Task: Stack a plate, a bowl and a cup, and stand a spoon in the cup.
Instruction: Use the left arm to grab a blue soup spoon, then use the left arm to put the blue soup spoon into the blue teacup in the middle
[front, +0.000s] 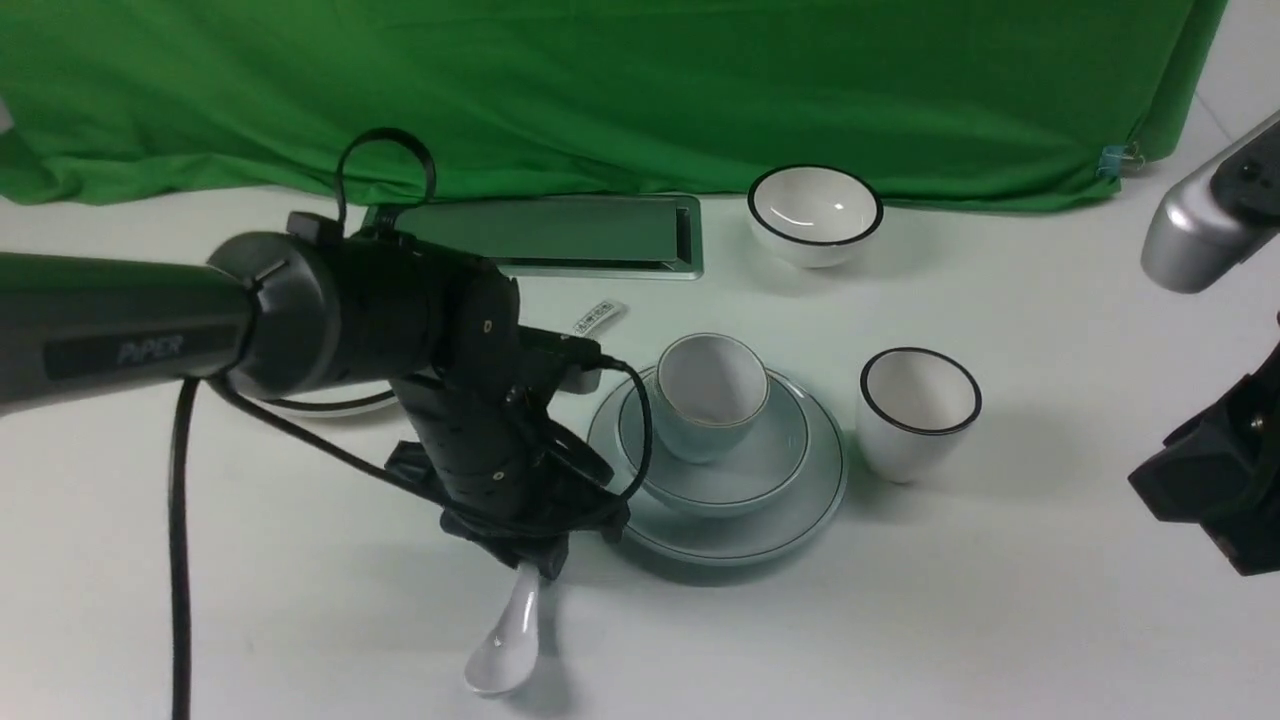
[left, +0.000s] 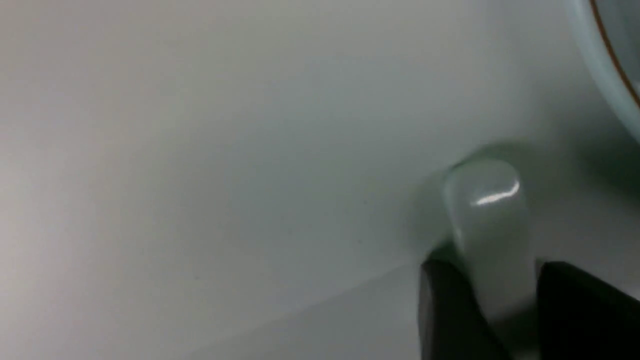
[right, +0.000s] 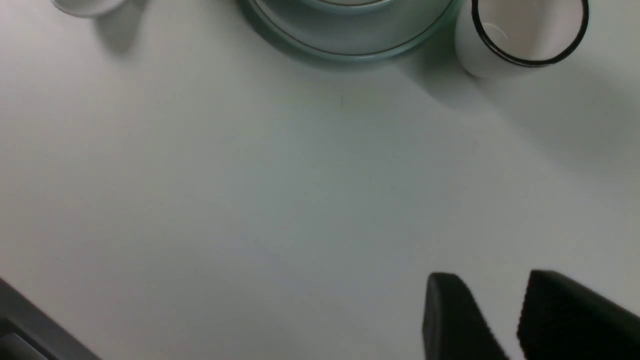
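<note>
The stacking looks done: the cup (front: 710, 400) sits in the bowl (front: 775, 478), which rests on the plate (front: 800, 525) near the middle of the table (front: 1000, 630). What is left is the spoon (front: 508, 640), which lies flat toward the table's near edge, just left of the stack. The left gripper (front: 538, 562) is down over it, jaws pinching the handle, bowl end sticking out toward the near edge. The right gripper (right: 492, 277) hangs parted and empty near the right edge
</note>
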